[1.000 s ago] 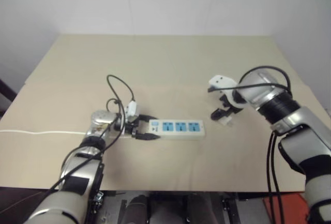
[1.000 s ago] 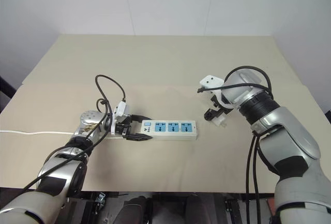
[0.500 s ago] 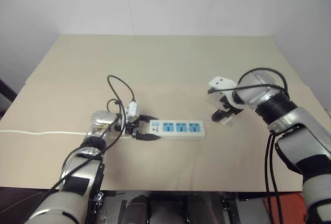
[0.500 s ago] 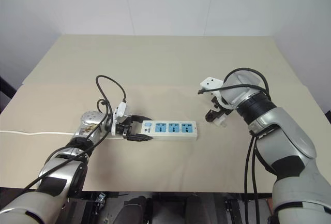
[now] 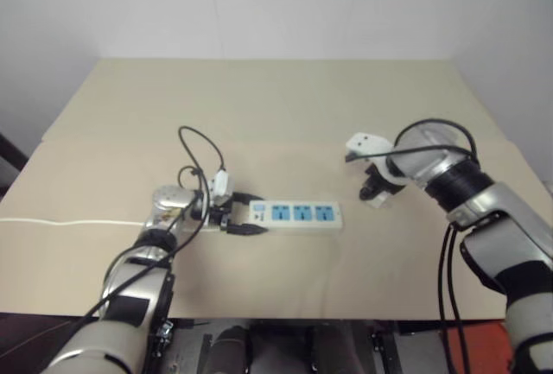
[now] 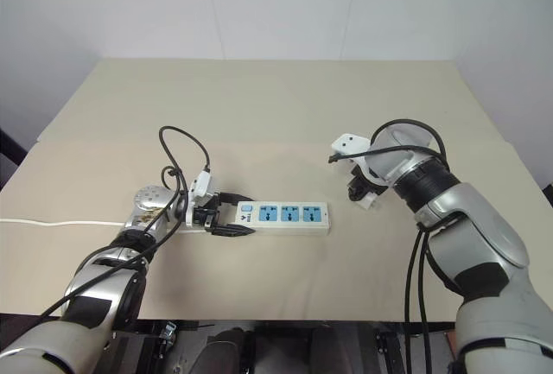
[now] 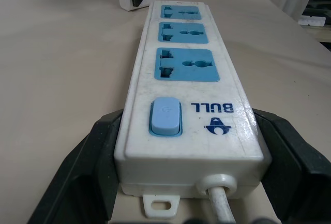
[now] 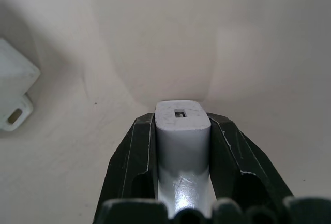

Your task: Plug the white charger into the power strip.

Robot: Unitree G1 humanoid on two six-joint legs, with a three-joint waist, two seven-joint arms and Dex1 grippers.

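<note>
Beige surface (image 6: 285, 106) stretched out ahead of me in the head camera, with the power strip (image 6: 282, 216) lying lengthwise near the middle, its three blue sockets facing up. My left claw (image 6: 226, 217) was clamped on the switch end of the strip, one black finger on each long side, and a thin white cord (image 6: 52, 221) ran off from that end toward the surface's left edge. Well to the right of the strip, my right claw (image 6: 360, 193) pointed steeply down at the surface and was closed on the white charger (image 6: 367, 202), which sat at the surface between its fingers.

From the left wrist camera I saw the strip running away from me, its blue switch (image 7: 165, 116) nearest, then the three sockets in a row. Black fingers (image 7: 85, 167) pressed both sides of the strip's body. Beyond the far socket, the charger showed small between dark fingers.

From the right wrist camera, the charger (image 8: 182, 136) was pinched between the two black fingers (image 8: 137, 157), its slotted end face toward the bare surface. One corner of the strip (image 8: 14, 92) was near it, apart from it.
</note>
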